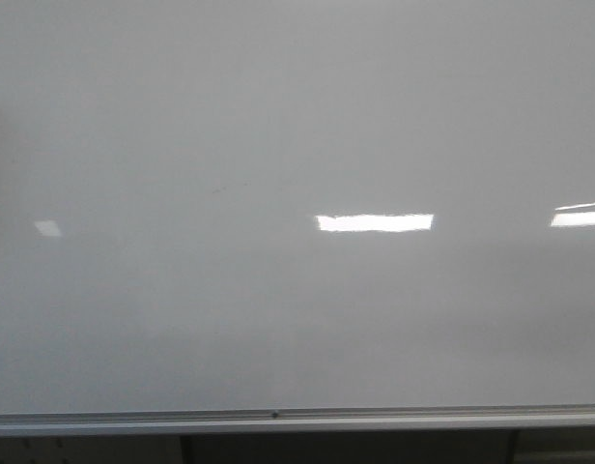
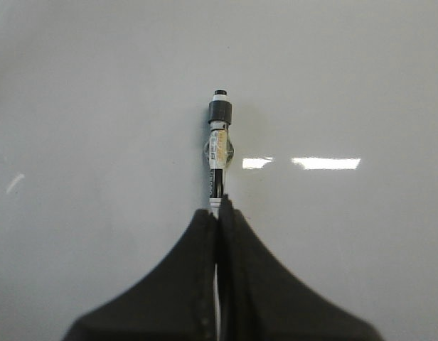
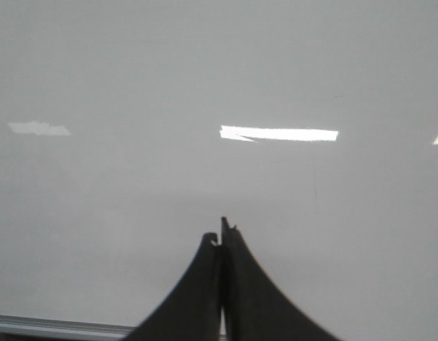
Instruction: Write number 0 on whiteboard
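Fingers [image 2: 194, 284] of the left gripper [image 2: 217, 213]: matte black, curved, pressed together on a slim marker [image 2: 218, 153] with a white-and-black barrel and dark cap end, pointing at the whiteboard [image 2: 98, 106]. Fingers [image 3: 198, 284] of the right gripper [image 3: 222, 234]: same black flared shape, closed on each other, holding nothing. Whiteboard [image 1: 278, 116] glossy, pale grey-white, filling the front view, edged below by a silver metal rail [image 1: 278, 420]. Bright rectangular light glares [image 1: 375, 222] across the sheen. No drawn 0 visible on the board. Neither arm visible in the front view.
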You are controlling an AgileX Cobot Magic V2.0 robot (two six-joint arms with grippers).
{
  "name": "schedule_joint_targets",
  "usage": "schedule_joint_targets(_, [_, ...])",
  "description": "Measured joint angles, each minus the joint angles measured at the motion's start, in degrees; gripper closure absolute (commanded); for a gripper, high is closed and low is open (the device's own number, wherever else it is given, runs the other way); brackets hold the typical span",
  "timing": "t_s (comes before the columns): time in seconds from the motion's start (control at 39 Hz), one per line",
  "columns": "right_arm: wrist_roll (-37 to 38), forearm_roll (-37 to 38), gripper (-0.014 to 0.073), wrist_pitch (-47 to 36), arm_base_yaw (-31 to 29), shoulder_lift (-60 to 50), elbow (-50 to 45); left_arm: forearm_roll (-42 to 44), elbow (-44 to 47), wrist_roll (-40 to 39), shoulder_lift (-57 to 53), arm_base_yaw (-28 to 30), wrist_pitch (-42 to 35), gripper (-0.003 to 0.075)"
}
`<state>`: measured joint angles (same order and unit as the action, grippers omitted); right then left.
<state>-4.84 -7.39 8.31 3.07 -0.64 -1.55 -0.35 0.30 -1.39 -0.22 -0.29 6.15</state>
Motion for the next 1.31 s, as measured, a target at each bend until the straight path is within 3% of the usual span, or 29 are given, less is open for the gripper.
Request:
schedule_joint_targets(0.51, [0.0, 0.0, 0.0662, -0.1, 0.0, 0.0, 0.0, 0.4, 0.0, 0.0, 0.0, 0.0, -0.7, 0.0740])
schedule_joint_targets(0.87, [0.1, 0.0, 0.0660, 1.9, 0.0, 0.0, 4.7, -2.4, -0.9, 0.0, 0.0, 0.0, -12.9, 0.0739])
schedule_joint_targets(1.05, [0.1, 0.0, 0.0660, 7.6, 0.0, 1.2, 14.3, -0.6, -10.3, 0.0, 1.4, 0.0, -8.1, 0.0739])
schedule_joint_targets(1.31, [0.1, -0.4, 0.0660, 11.3, 0.1, 15.3, 24.8, 5.5, -24.1, 0.0, 16.8, 0.0, 5.9, 0.0740])
